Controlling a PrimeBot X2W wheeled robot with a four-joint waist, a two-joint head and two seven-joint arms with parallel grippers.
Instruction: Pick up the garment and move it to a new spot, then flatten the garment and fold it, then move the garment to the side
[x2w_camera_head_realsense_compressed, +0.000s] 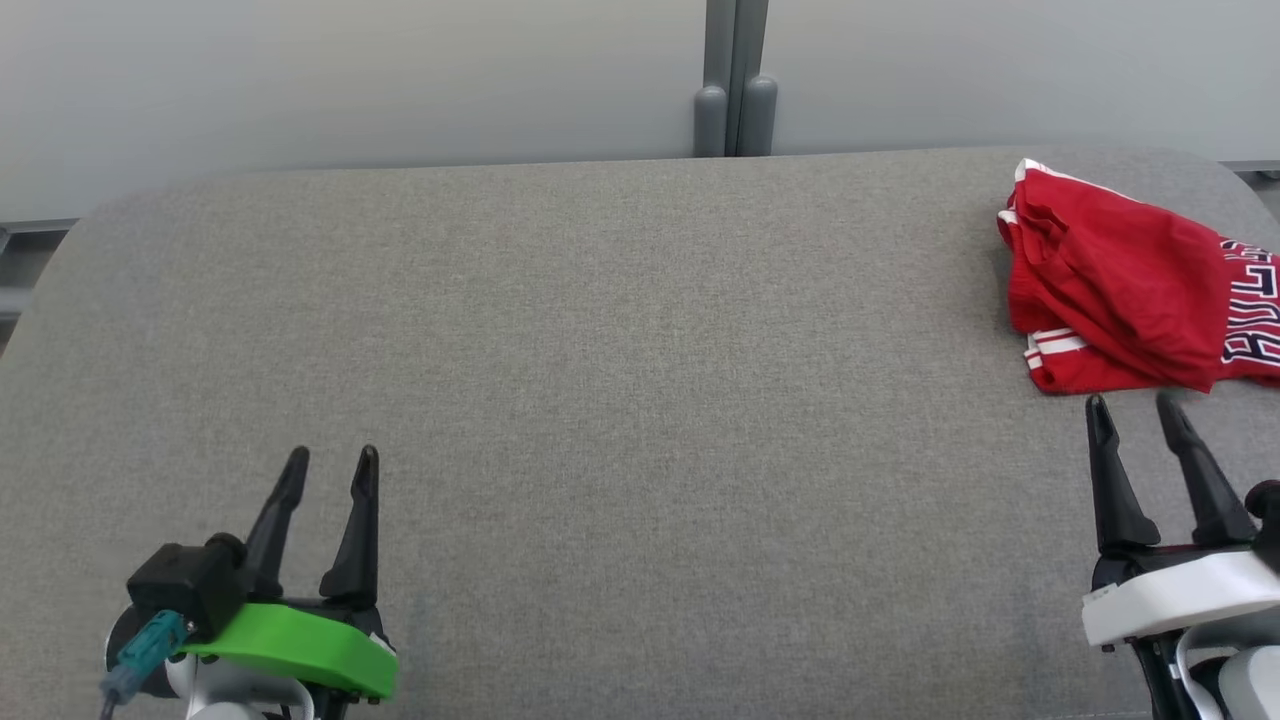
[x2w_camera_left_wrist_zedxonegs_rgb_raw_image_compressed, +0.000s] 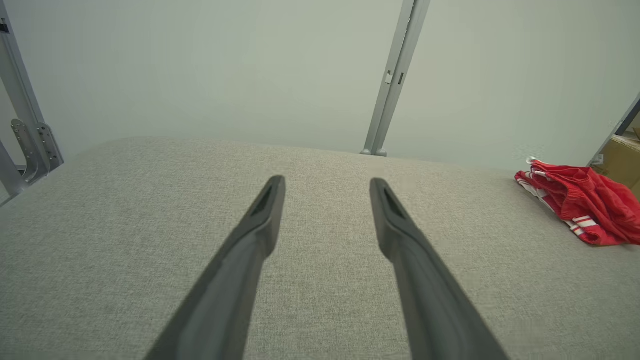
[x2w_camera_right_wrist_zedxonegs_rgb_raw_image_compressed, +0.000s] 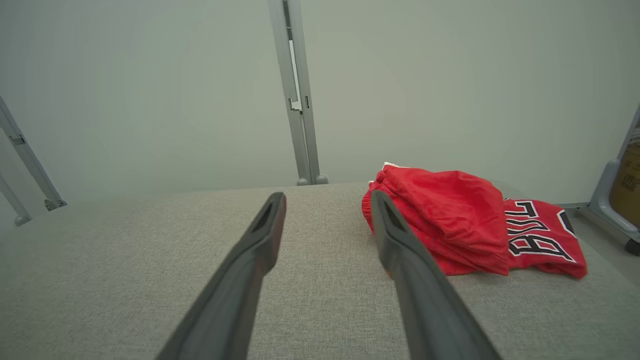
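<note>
the red garment (x2w_camera_head_realsense_compressed: 1120, 290) lies roughly folded in a layered bundle at the upper right of the head view, on the grey fabric-covered table (x2w_camera_head_realsense_compressed: 620, 350), its right part cut off by the frame edge (dark letters edged in white and white stripes along a hem show on it). the right gripper (x2w_camera_head_realsense_compressed: 1135, 408) sits at the lower right of that frame, its two dark fingers spread apart with nothing between them, tips just below the garment's near edge and not touching it. in the right wrist view the garment lies right of centre, partly behind the right-hand finger. the left gripper (x2w_camera_head_realsense_compressed: 332, 465) is at the lower left, jaws likewise spread and empty, well apart from the garment. a grey post (x2w_camera_head_realsense_compressed: 735, 80) stands against the pale wall at top centre.
</note>
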